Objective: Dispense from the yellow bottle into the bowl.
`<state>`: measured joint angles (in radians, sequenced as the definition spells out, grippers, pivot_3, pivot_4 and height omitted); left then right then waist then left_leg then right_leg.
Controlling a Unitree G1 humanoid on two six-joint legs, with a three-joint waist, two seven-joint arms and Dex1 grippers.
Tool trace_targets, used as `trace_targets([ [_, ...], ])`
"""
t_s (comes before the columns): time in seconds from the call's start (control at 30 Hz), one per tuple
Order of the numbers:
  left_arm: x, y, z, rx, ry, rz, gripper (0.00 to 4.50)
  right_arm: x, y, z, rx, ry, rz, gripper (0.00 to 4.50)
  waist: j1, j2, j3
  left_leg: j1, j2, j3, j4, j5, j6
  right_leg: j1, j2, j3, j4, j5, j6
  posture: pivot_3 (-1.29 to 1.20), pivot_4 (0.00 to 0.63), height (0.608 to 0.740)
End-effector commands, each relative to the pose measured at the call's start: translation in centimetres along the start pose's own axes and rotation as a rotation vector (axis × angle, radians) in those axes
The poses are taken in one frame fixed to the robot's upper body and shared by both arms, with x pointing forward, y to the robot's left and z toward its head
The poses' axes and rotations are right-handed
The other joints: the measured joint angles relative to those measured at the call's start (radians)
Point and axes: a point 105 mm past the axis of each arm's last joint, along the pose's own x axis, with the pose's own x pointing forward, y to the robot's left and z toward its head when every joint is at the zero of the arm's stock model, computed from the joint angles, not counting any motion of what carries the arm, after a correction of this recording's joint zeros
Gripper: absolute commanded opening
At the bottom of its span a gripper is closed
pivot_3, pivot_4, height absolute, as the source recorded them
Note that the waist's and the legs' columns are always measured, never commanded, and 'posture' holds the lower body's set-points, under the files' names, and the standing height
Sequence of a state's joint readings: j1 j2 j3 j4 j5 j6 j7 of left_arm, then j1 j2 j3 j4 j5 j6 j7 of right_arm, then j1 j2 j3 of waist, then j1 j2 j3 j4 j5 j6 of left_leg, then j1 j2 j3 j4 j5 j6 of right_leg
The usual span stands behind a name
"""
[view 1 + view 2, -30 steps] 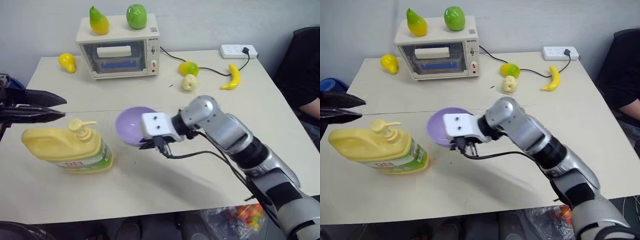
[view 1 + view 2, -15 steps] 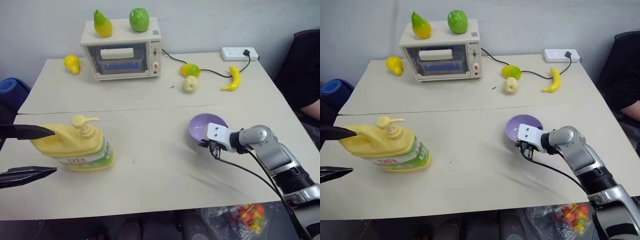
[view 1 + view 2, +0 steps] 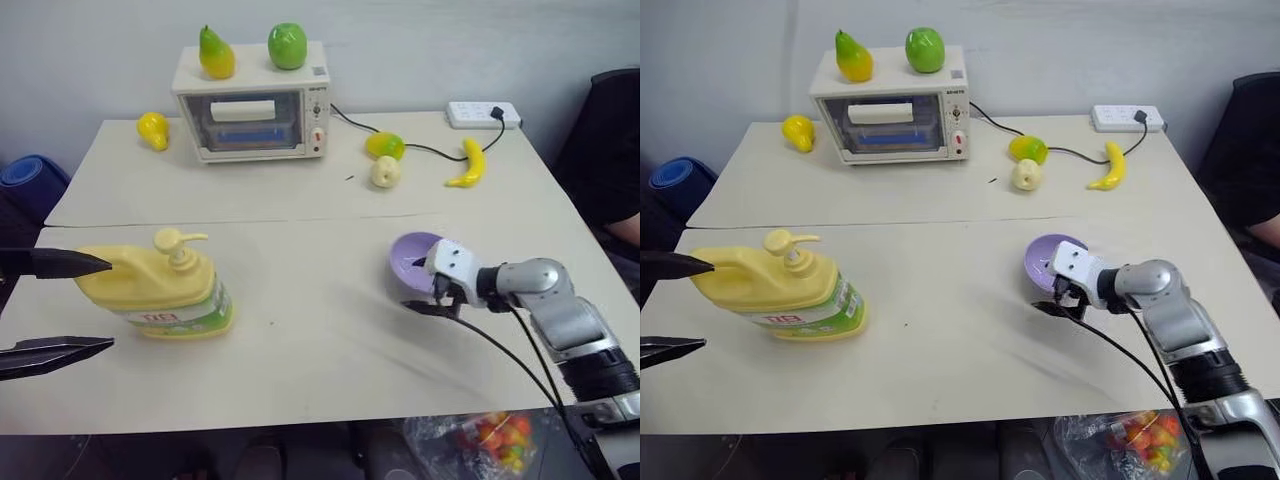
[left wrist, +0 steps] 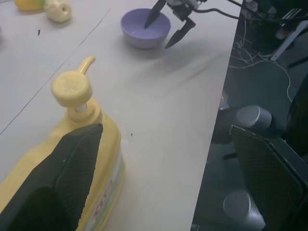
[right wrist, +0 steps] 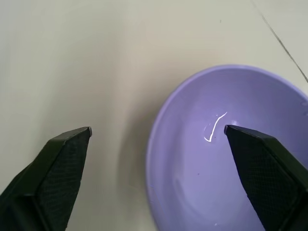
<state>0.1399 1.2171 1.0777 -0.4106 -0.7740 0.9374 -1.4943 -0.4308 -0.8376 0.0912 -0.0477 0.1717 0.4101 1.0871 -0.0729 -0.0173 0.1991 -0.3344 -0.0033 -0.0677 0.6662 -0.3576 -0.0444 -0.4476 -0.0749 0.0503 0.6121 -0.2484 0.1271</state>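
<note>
**Tabletop stock, near to far**

1. Left claw [image 3: 55,305]: two black fingers spread wide apart, nearest the front edge on the robot's left; one finger reaches the handle end of the jug, the other hangs in front of it; nothing clamped

2. Large squat pale-yellow plastic jug with side handle, yellow pump top and green-white-red label, the yellow bottle [image 3: 160,293]: upright on the cream tabletop [image 3: 300,360], left of centre, pump spout pointing towards the robot's right

3. Right claw [image 4: 169,26]: black fingers apart, straddling the near rim of the bowl, one over the hollow and one outside the wall; whether they touch it cannot be told

4. Small round lavender-purple plastic bowl [image 3: 1045,262]: on the tabletop right of centre, well apart from the jug; a thin pale streak lies inside

5. Yellow-green toy mango [image 3: 385,146], pale toy apple [image 3: 384,172] and yellow toy banana [image 3: 466,164]: far right

6. White power strip [image 3: 484,114]: far right edge, black cable plugged in

7. Cream toaster oven [image 3: 253,100]: at the back, a yellow-green pear [image 3: 215,54] and green apple [image 3: 287,46] on top; a yellow toy fruit [image 3: 153,129] to its left
</note>
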Motion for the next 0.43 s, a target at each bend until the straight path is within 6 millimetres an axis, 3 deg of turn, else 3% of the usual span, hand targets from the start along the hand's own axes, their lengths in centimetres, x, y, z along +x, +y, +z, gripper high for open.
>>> trace_targets([
  [0.03,-1.0,0.4,-0.3,0.007,-0.005,0.036,4.50,-5.5,0.5,3.2,0.003,-0.101,0.071,4.46,0.010,0.002,0.001,0.000,0.000,0.000,0.000,0.000,0.001,0.000,0.000,0.000,-0.001,0.000,0.000,0.00,0.150,0.740],
  [0.23,-2.1,0.8,0.1,0.021,-0.022,0.073,4.50,-13.0,1.2,2.8,0.154,-0.099,0.134,4.46,0.020,0.001,0.001,0.001,0.001,0.001,0.000,-0.002,0.004,0.003,0.000,-0.001,-0.004,0.000,0.000,0.00,0.150,0.740],
  [0.43,-2.2,1.3,-0.3,0.040,-0.012,0.087,4.50,-14.7,0.1,0.2,0.215,-0.060,0.030,4.46,0.017,0.001,0.001,0.002,0.001,0.006,0.000,-0.002,0.004,0.004,0.000,0.001,-0.005,0.000,0.000,0.00,0.150,0.740],
])
